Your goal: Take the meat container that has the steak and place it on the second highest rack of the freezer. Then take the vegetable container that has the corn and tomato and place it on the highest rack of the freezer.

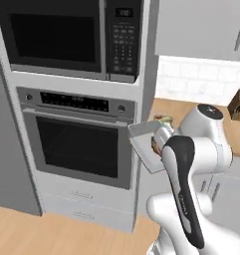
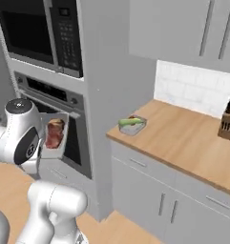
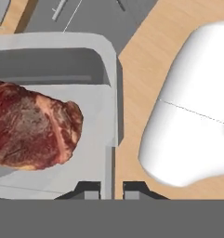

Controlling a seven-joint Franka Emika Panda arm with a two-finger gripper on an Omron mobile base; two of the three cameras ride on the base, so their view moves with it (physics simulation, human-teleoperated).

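- My gripper [image 3: 108, 189] is pinched onto the near rim of the meat container [image 3: 85, 135], one dark fingertip on each side of the thin grey wall, so I hold the tray by its edge alone.
- The steak [image 3: 32, 128] lies inside it, towards the side away from my grip; I judge the load sits off-centre and will want to lever the tray down around the pinch.
- In the base views the meat container [image 1: 144, 142] hangs in the air in front of the arm, beside the black-fronted oven [image 1: 79, 142], clear of the counter; in the right base view it looks tipped, with the steak [image 2: 54, 132] showing against its floor.
- I judge the carry is under way and the first placement not yet made. I would move slowly, avoid sudden wrist rolls, and level the tray so the meat cannot slide out.
- I keep it clear of the oven front while I swing it.
- Farther off, the vegetable container [image 2: 132, 125] rests on the wooden counter [image 2: 193, 143] near its left end, the corn [image 2: 130, 122] lying across it, with a hint of red behind that I take for the tomato. It waits for the second trip.
- A knife block [image 2: 229, 125] stands at the far right, well apart.
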